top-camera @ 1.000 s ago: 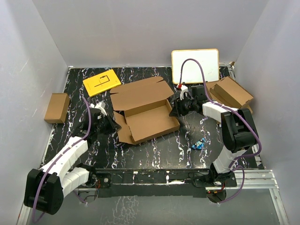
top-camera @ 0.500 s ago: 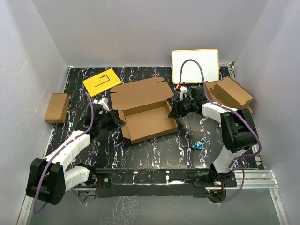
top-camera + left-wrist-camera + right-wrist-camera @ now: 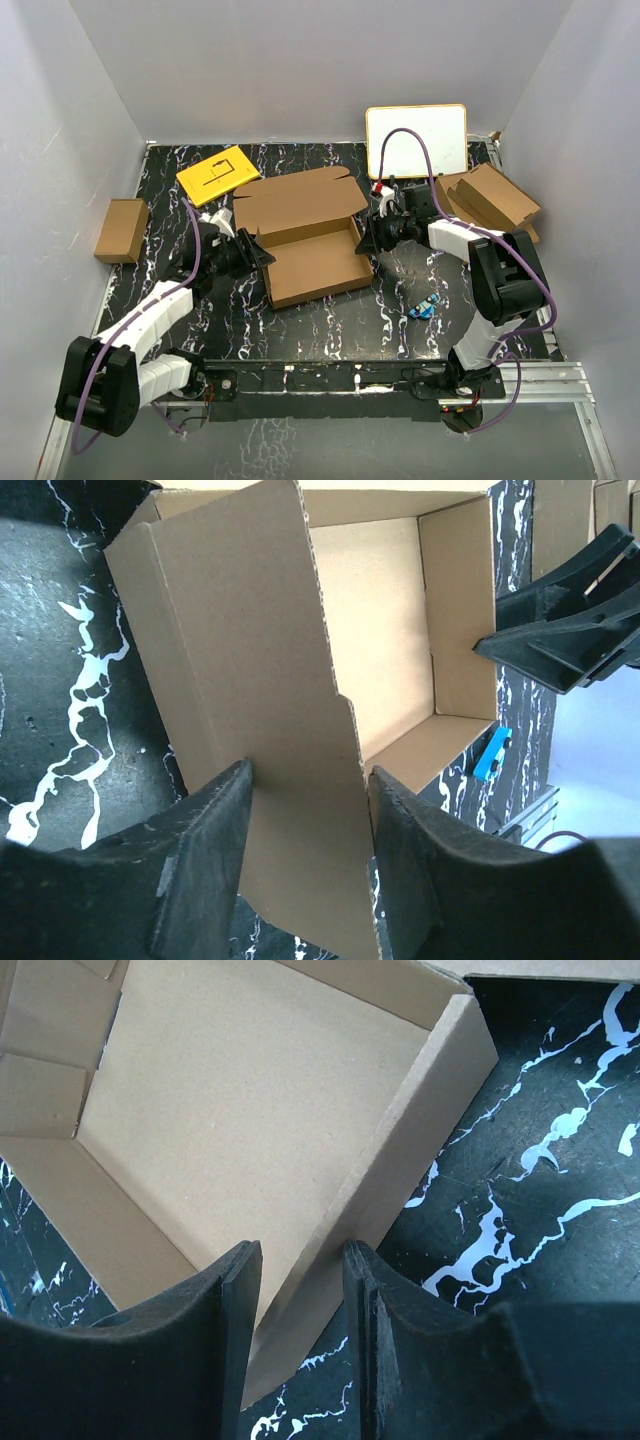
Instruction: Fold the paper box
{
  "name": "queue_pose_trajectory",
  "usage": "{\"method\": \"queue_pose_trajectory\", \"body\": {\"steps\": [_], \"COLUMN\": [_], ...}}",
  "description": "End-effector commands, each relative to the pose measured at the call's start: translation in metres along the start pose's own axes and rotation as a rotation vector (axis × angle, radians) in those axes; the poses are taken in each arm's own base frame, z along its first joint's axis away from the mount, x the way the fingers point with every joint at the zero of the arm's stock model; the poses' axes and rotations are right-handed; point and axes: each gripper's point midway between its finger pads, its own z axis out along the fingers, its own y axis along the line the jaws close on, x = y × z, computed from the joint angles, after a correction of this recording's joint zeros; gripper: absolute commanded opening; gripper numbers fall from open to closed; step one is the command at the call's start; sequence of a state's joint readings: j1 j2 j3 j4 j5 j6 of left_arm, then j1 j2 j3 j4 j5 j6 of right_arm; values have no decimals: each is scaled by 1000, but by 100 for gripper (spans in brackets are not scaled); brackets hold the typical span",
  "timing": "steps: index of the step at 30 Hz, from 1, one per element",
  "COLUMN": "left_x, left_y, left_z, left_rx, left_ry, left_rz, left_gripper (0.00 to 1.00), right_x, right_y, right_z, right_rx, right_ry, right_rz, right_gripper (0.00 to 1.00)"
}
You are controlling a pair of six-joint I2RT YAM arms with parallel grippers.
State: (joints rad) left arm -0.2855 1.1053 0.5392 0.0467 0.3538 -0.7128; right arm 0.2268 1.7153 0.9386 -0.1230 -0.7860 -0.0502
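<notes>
The paper box (image 3: 312, 262) lies open in the middle of the table, its big lid panel (image 3: 296, 202) leaning back. My left gripper (image 3: 252, 254) is at the box's left end. In the left wrist view the raised left side flap (image 3: 250, 680) fills the gap of the open left gripper (image 3: 310, 810). My right gripper (image 3: 373, 234) is at the box's right end. In the right wrist view it (image 3: 302, 1280) is shut on the right wall (image 3: 400, 1150), one finger inside the tray, one outside.
A small brown box (image 3: 122, 229) sits at the far left and a yellow card (image 3: 217, 175) at the back left. A whiteboard (image 3: 416, 140) leans at the back. Stacked cardboard (image 3: 492, 198) lies right. A small blue object (image 3: 425, 307) lies front right.
My left gripper has moved right toward the box, and the left side flaps that lay flat now stand up against the tray. The right gripper has barely moved.
</notes>
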Motion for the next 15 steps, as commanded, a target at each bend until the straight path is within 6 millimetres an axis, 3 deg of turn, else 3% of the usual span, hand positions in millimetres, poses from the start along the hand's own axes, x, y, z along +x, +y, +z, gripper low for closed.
{"method": "queue_pose_trajectory", "body": {"steps": [1,15], "left_x": [4,7], "left_y": [-10,-12], "left_z": [1,1], "left_rx": [70,207], "left_ry": [1,-58], "left_rz": [-4,-73], "left_gripper": [50,67], "right_x": [-7,-6], "right_y": [8,7], "right_z": [4,5], "right_rx": [-46,-44], "right_ry": [-24,-20], "right_rz": [-25,-27], "right_gripper": [43,43]}}
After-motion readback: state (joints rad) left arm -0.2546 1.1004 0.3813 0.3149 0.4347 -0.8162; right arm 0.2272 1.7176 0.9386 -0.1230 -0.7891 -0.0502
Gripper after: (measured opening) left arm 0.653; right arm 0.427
